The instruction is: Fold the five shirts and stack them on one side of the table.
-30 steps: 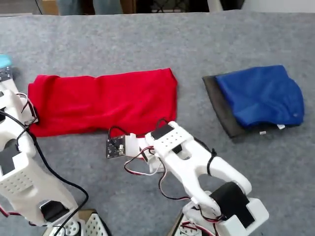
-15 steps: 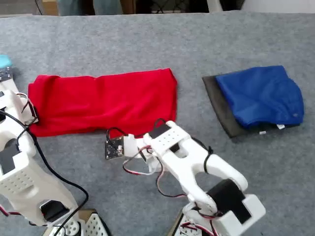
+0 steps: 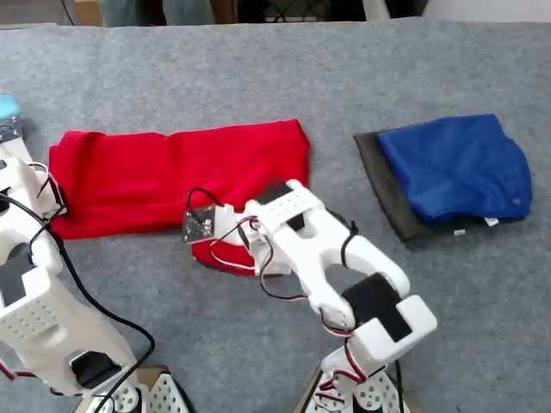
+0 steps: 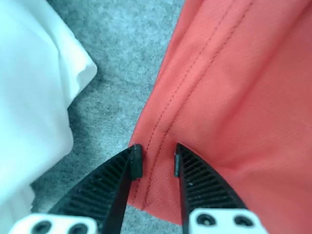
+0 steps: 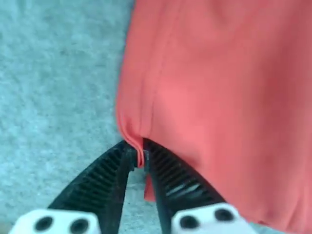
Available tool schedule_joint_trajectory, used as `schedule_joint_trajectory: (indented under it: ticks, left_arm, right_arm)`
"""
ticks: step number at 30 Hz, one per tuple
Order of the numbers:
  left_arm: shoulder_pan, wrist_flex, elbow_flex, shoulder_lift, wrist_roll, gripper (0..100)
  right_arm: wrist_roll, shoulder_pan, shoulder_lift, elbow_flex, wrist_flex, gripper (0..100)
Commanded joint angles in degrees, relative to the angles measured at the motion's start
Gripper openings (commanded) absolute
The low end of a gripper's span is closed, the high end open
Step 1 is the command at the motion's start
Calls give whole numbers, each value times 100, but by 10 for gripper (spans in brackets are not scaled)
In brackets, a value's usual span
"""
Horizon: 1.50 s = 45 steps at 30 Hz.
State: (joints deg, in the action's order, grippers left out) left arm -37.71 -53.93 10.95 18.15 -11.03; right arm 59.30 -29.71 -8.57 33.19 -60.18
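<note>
Red shirt [image 3: 164, 176], R arm [image 3: 303, 239] over near hem, blue shirt [image 3: 456, 163] atop dark shirt [image 3: 383, 191]

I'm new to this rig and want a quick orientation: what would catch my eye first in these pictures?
The red shirt lies spread long across the left and middle of the table. The right gripper pinches a fold of its near edge, and the left gripper straddles the hem at its left end. At the table's right side, a folded blue shirt sits on a dark shirt.
</note>
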Motion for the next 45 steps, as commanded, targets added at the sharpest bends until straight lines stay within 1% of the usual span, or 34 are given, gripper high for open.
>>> schedule_joint_trajectory:
  ticks: [1,3,6,8,12,14,17,21,24,28,31,37,43,45]
  left_arm:
    - [84,53,22,-185,9,141]
    - [92,-88,-31,-202,88,141]
    - [48,-1055,-549,-431,668,141]
    - [-4,-1538,-848,-580,941,142]
    - [-92,-2242,-927,-888,1521,142]
    - [-198,-2453,-919,-1073,1741,142]
    - [-567,-2303,-848,-1125,1934,142]
    - [-1024,-1934,-664,-809,1952,142]
    - [-1165,-1864,-655,-404,1952,142]
    - [-989,-1873,-804,44,1952,142]
    - [-892,-2004,-875,88,1952,142]
    - [-840,-2374,-1156,-422,1978,142]
    - [-391,-2347,-1095,-536,2374,142]
    - [-374,-2233,-1059,-536,2549,142]
  right_arm:
    - [-325,211,-119,-84,53,14]
    - [-431,273,-119,-57,105,14]
    - [-492,316,-119,-31,114,14]
    - [-519,299,-127,-48,114,14]
    - [-536,299,-127,-48,114,14]
    - [-624,290,-127,-57,114,14]
    - [-633,211,-127,-57,114,14]
    - [-633,202,-127,-57,114,14]
    - [-642,202,-136,-57,114,14]
    - [-642,202,-136,-57,114,14]
    - [-642,202,-136,-57,114,14]
    - [-712,202,-136,-57,123,14]
    - [-721,202,-136,-57,123,14]
    - [-721,202,-136,-57,123,14]
